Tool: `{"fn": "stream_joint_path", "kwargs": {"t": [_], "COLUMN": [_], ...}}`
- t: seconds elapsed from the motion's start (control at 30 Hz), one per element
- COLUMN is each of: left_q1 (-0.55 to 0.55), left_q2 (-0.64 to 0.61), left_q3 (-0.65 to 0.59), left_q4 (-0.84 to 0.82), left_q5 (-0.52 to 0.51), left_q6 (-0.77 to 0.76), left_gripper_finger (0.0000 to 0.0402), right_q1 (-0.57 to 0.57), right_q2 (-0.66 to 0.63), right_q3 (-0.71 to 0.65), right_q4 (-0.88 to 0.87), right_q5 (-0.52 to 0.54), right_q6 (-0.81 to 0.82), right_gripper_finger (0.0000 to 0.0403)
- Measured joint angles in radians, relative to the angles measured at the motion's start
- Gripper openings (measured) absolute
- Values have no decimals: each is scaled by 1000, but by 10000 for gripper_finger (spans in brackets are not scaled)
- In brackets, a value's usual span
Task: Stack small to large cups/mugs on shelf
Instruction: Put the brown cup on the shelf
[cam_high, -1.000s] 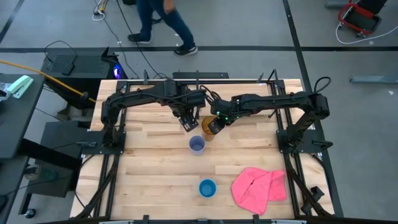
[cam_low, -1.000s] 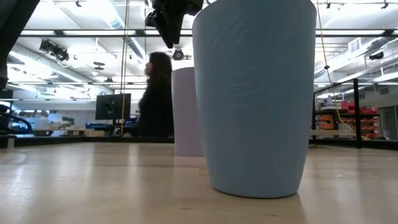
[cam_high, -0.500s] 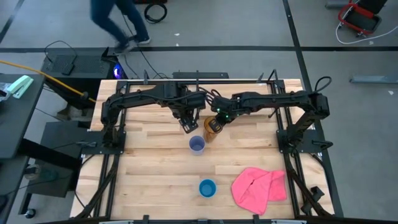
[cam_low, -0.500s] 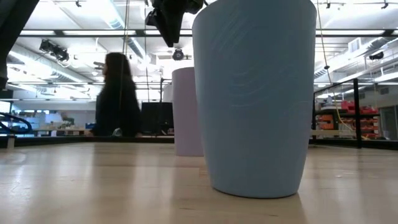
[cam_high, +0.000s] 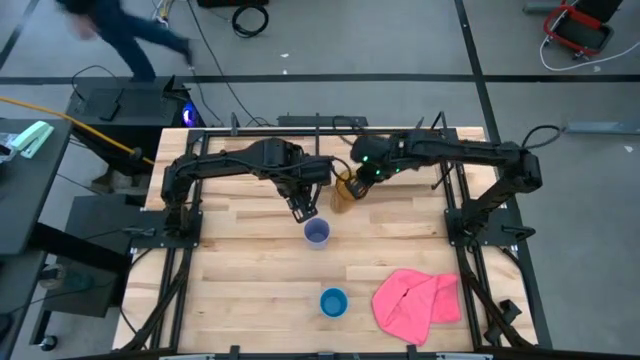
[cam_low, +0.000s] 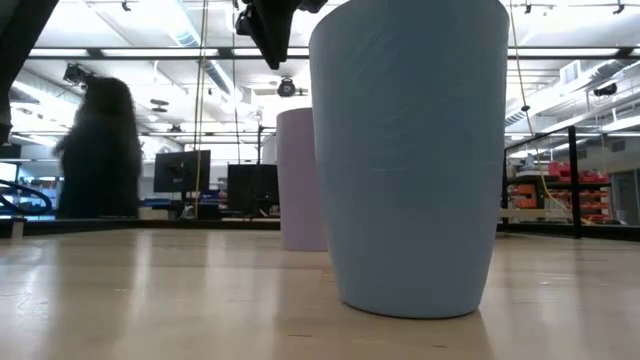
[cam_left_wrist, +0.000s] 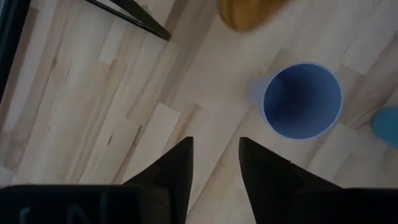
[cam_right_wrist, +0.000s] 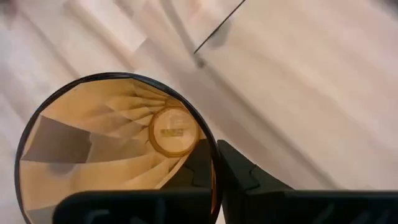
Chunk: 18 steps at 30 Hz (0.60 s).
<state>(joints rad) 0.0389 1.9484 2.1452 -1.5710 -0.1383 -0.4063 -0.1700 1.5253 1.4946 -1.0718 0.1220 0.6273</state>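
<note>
The right gripper (cam_high: 348, 185) is clamped on the rim of the tall translucent amber cup (cam_high: 341, 195), tilted near the back of the light wooden plank shelf (cam_high: 240, 270). The right wrist view alone shows one finger inside the cup (cam_right_wrist: 106, 155). The left gripper (cam_left_wrist: 214, 165) hangs open, empty, beside the pale lavender cup (cam_high: 317, 233). The short bright blue cup (cam_high: 333, 301) stands near the front edge.

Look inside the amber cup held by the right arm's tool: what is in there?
Nothing loose: the amber cup shows only its ribbed inner wall and round base. One finger of the right tool covers part of the wall at the rim.
</note>
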Motion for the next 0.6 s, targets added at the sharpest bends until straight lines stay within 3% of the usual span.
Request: {"fn": "stream_joint_path", "kwargs": {"t": [0.33, 0.5, 0.6], "left_q1": [0, 1, 1], "left_q2": [0, 0, 0], "left_q3": [0, 0, 0], "left_q4": [0, 0, 1], "left_q5": [0, 0, 0], "left_q6": [30, 39, 39], "left_gripper_finger": [137, 130, 128], "right_q1": [-142, -296, -403], "right_q2": [0, 1, -3], "right_q3": [324, 359, 345], "right_q4": [-411, -507, -499], "right_q5": [144, 138, 81], "right_q6": [-23, -58, -109], "right_gripper_finger": [8, 8, 8]}}
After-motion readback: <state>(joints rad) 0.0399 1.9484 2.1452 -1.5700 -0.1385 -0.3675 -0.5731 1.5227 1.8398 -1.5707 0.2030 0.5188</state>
